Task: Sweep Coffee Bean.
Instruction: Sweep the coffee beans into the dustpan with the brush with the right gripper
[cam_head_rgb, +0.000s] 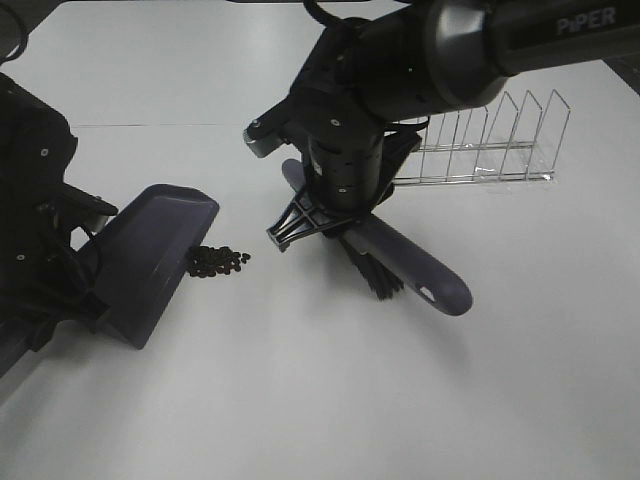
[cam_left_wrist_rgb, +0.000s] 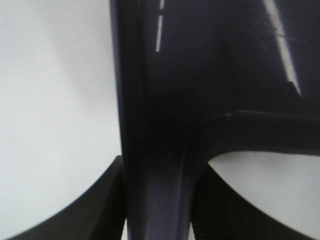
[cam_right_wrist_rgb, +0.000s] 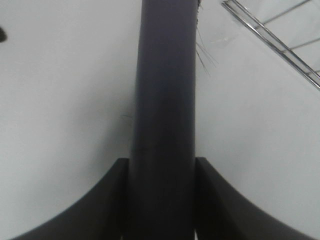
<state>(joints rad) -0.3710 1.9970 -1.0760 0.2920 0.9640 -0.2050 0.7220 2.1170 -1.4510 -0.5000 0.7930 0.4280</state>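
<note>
The coffee bean (cam_head_rgb: 218, 262) cluster lies on the white table (cam_head_rgb: 320, 400), touching the front lip of a dark purple dustpan (cam_head_rgb: 150, 255). My left gripper (cam_left_wrist_rgb: 157, 210) is shut on the dustpan's handle (cam_left_wrist_rgb: 155, 150), which fills the left wrist view. To the right of the beans, my right gripper (cam_head_rgb: 325, 218) is shut on the purple handle of a brush (cam_head_rgb: 420, 275). Its black bristles (cam_head_rgb: 375, 275) point down at the table, a hand's width from the beans. In the right wrist view the brush handle (cam_right_wrist_rgb: 162, 100) runs between the fingers (cam_right_wrist_rgb: 100, 205).
A clear wire rack (cam_head_rgb: 490, 140) stands at the back right, just behind the right arm, and shows in a corner of the right wrist view as the rack (cam_right_wrist_rgb: 275, 40). The left arm's black body (cam_head_rgb: 30, 200) fills the left edge.
</note>
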